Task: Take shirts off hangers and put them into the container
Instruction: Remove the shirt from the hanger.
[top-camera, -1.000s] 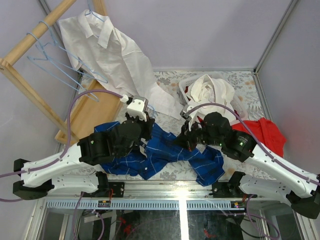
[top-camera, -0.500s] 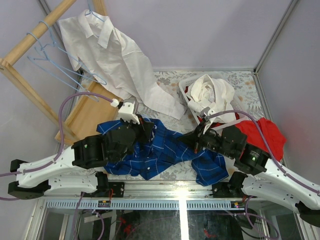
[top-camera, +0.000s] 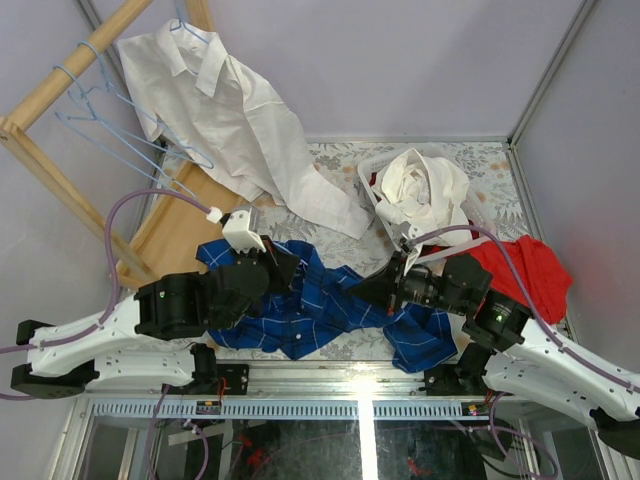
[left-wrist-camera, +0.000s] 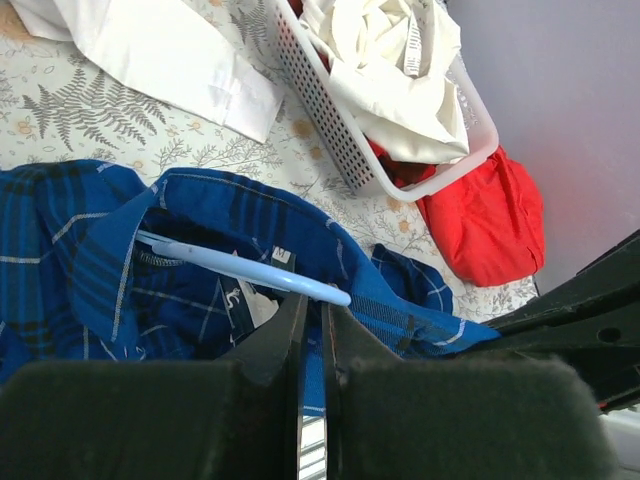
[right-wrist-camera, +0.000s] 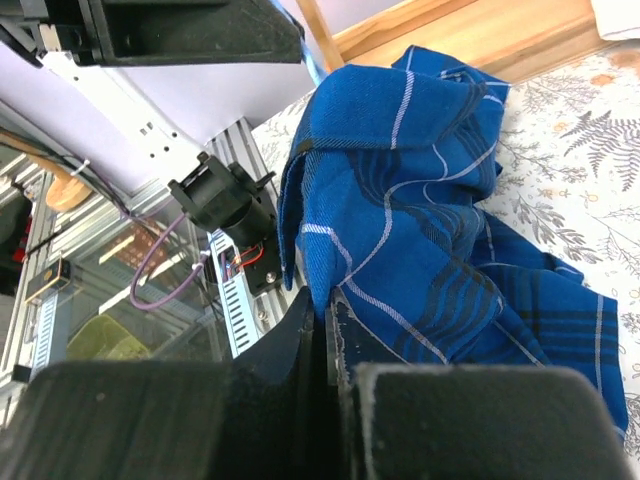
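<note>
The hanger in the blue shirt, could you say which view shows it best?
The left wrist view: the hanger runs bare across the blue shirt's collar, at the left gripper. The top view hides it under arm and cloth; the right wrist shows only a short bit of it, by the left gripper.

The right pincer (top-camera: 385, 290) is now closed on the blue shirt (top-camera: 330, 312).

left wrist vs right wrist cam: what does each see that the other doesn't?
Left wrist only: the stretch of light-blue hanger inside the shirt collar, white basket holding a white shirt, red cloth beside it. Right wrist only: wooden rack base, the table's metal edge with wiring. Both: dark blue checked shirt, fern-print table cover.
</note>
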